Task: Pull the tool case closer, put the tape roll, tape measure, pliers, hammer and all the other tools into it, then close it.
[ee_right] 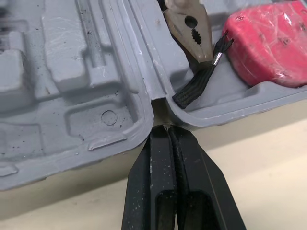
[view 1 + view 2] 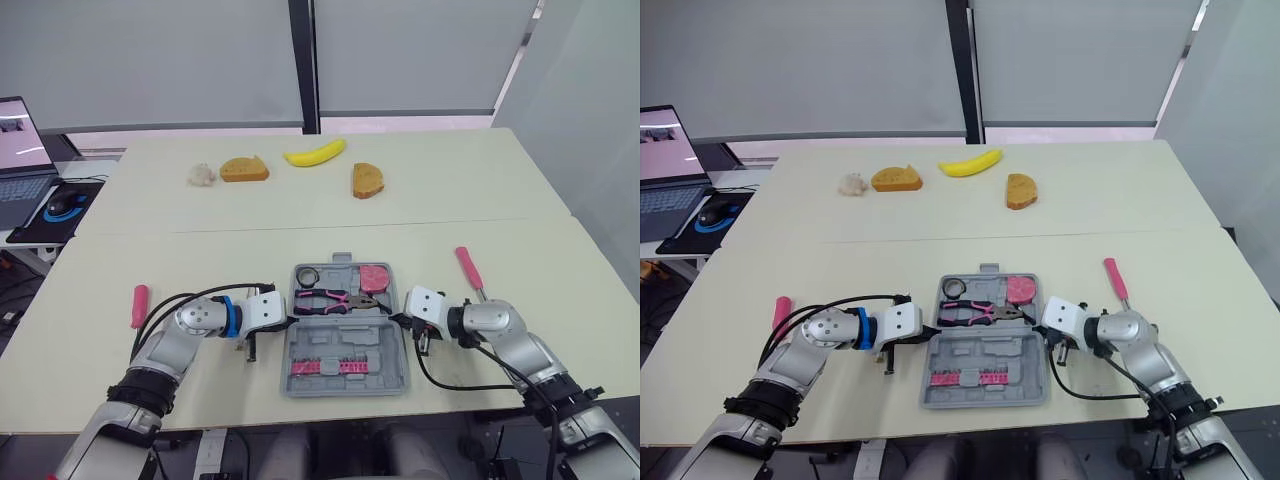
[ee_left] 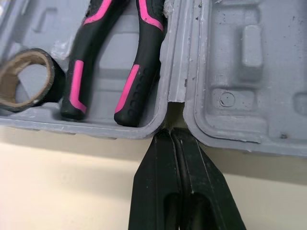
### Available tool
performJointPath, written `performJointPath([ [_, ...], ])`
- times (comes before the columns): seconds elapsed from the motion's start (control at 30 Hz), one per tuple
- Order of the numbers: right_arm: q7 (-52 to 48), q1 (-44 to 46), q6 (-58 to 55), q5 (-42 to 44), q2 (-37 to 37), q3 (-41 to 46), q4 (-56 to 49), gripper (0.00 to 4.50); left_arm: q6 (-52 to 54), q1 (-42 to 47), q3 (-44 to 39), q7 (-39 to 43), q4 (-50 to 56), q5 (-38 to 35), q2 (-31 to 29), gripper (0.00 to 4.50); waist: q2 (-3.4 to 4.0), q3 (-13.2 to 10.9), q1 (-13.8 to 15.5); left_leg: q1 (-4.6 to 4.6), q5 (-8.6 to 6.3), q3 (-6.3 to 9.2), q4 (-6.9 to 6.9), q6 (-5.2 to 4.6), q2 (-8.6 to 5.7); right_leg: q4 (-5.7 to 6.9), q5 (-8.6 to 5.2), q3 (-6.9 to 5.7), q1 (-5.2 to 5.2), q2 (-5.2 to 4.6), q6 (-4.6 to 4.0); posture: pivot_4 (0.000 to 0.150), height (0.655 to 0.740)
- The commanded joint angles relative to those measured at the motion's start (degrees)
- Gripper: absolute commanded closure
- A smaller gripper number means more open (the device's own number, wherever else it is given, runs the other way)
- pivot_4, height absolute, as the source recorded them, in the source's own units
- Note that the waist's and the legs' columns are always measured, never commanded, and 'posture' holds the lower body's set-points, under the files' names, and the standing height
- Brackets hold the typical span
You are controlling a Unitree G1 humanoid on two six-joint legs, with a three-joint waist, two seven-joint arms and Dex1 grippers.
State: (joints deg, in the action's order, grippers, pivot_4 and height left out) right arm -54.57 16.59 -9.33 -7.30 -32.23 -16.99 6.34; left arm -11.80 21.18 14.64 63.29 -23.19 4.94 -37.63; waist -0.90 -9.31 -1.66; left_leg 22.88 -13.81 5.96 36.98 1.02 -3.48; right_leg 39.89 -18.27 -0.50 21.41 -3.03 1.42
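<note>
While pointing inward, pressed-together left gripper point(image 3: 170, 137) and right gripper point(image 1: 166, 131) touch the tool case point(image 2: 343, 338).

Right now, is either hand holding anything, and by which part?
Nothing is held. The left hand and right hand are both shut empty, tips at the hinge of the tool case, on opposite sides.

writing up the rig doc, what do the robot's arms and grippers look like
Both arms are rounded silver-grey metal ending in a white boxy wrist block. The left arm has a blue ring and looping black cables; the right arm trails one black cable. The left gripper and right gripper each have two black tapering fingers.
</note>
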Motion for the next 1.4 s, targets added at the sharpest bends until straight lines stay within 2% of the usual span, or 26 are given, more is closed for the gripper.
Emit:
performJointPath([
  [0.03, 2.5, -1.8, -0.7, -1.0, -3.7, 3.4, -5.3, 4.50, -1.1, -0.1, -3.3, 0.7, 1.3, -2.2, -3.3, 4.48, 0.00, 0.0, 0.0, 0.00, 0.00, -0.02, 0.00, 0.00, -0.01, -0.02, 0.00, 0.01, -0.01, -0.01, 0.00, 0.150, 0.7361],
  [0.17, 5.8, -2.9, -5.4, 0.1, -5.3, 7.8, -9.3, 4.50, -1.7, 0.5, -7.0, -0.2, 0.9, -5.2, -4.4, 4.48, 0.00, 0.0, 0.1, -0.02, 0.00, -0.02, -0.01, 0.00, 0.00, -0.03, 0.00, 0.00, -0.02, -0.01, 0.00, 0.150, 0.7361],
  [0.27, 5.3, -5.8, -8.3, 2.3, -7.9, 12.0, -15.9, 4.50, 3.7, -1.3, -12.5, 0.7, 4.7, -11.4, -6.0, 4.48, -0.01, 0.0, 0.0, 0.00, 0.00, 0.01, -0.01, 0.00, 0.01, -0.03, -0.01, -0.04, -0.02, -0.01, 0.00, 0.150, 0.7361],
  [0.4, 5.0, -10.7, -12.4, 5.5, -11.9, 20.0, -23.6, 4.50, 11.2, -7.5, -21.4, -0.3, 9.8, -18.6, -9.1, 4.48, 0.00, 0.0, -0.2, 0.03, -0.01, -0.04, -0.02, -0.01, 0.01, -0.11, -0.01, 0.03, -0.02, -0.02, 0.00, 0.150, 0.7361],
  [0.57, 5.7, -18.1, -17.7, 10.7, -13.5, 32.7, -30.8, 4.50, 20.0, -17.8, -35.0, -7.0, 14.4, -24.4, -10.5, 4.48, 0.01, 0.0, 0.0, 0.01, -0.02, -0.01, -0.08, -0.02, 0.05, -0.27, -0.01, 0.00, -0.08, -0.03, -0.01, 0.150, 0.7361],
  [0.67, 6.6, -21.5, -19.4, 13.1, -12.9, 38.7, -33.1, 4.50, 24.4, -25.0, -41.5, -9.8, 18.0, -26.9, -9.6, 3.91, 0.01, 0.0, 0.1, 0.01, -0.02, -0.01, -0.07, -0.02, 0.04, -0.31, -0.01, 0.00, -0.12, -0.05, -0.01, 0.150, 0.7361],
  [0.77, 5.8, -26.8, -18.5, 14.9, -12.7, 43.9, -33.8, 3.87, 28.2, -32.1, -46.9, -11.2, 22.3, -29.9, -7.9, 2.94, 0.00, 0.0, 0.4, 0.00, -0.02, 0.01, -0.07, -0.02, 0.05, -0.37, -0.01, -0.01, -0.17, -0.07, -0.01, 0.150, 0.7361],
  [0.87, 3.6, -31.8, -12.7, 17.9, -11.3, 47.7, -34.7, 3.20, 31.7, -37.6, -50.2, -11.0, 24.5, -32.2, -7.3, 1.97, -0.01, 0.0, 1.1, 0.00, -0.03, 0.01, -0.09, -0.02, 0.05, -0.48, -0.01, -0.02, -0.23, -0.10, -0.01, 0.150, 0.7361],
  [0.97, 1.0, -36.8, -11.9, 20.0, -11.4, 50.2, -34.2, 2.51, 33.1, -43.8, -54.8, -10.9, 22.6, -33.3, -6.3, 0.95, -0.01, 0.0, 1.5, -0.01, -0.03, -0.01, -0.08, -0.02, 0.07, -0.53, -0.01, -0.03, -0.25, -0.10, -0.01, 0.150, 0.7361],
  [1.07, -1.0, -40.0, -9.9, 21.2, -11.7, 50.5, -33.0, 1.80, 33.1, -46.0, -55.7, -10.7, 20.7, -33.1, -6.3, 0.03, 0.00, 0.0, 1.6, -0.03, -0.03, -0.01, -0.13, -0.02, 0.13, -0.74, -0.02, -0.07, -0.29, -0.10, -0.02, 0.150, 0.7361],
  [1.17, -1.3, -42.8, -8.1, 21.1, -11.1, 50.9, -32.0, 1.01, 33.4, -46.2, -56.1, -11.5, 20.0, -33.3, -5.8, 0.00, -0.04, 0.0, 1.8, -0.04, -0.03, -0.02, -0.11, -0.02, 0.14, -0.83, -0.02, -0.07, -0.29, -0.11, -0.02, 0.150, 0.7361],
  [1.27, -1.0, -44.5, -7.9, 22.1, -10.6, 51.2, -31.9, 0.01, 33.4, -47.2, -55.7, -11.6, 20.3, -33.4, -4.9, 0.00, -0.08, 0.0, 2.1, -0.03, -0.04, -0.01, -0.11, -0.02, 0.13, -0.91, -0.02, -0.08, -0.26, -0.14, -0.03, 0.150, 0.7361],
  [1.4, -0.4, -44.5, -7.4, 22.6, -10.9, 51.0, -31.1, 0.01, 34.1, -47.7, -54.8, -12.0, 21.3, -33.6, -3.9, 0.00, -0.08, 0.0, 2.1, 0.00, -0.06, -0.05, -0.12, -0.03, 0.13, -0.92, -0.02, -0.05, -0.27, -0.16, -0.03, 0.150, 0.7361],
])
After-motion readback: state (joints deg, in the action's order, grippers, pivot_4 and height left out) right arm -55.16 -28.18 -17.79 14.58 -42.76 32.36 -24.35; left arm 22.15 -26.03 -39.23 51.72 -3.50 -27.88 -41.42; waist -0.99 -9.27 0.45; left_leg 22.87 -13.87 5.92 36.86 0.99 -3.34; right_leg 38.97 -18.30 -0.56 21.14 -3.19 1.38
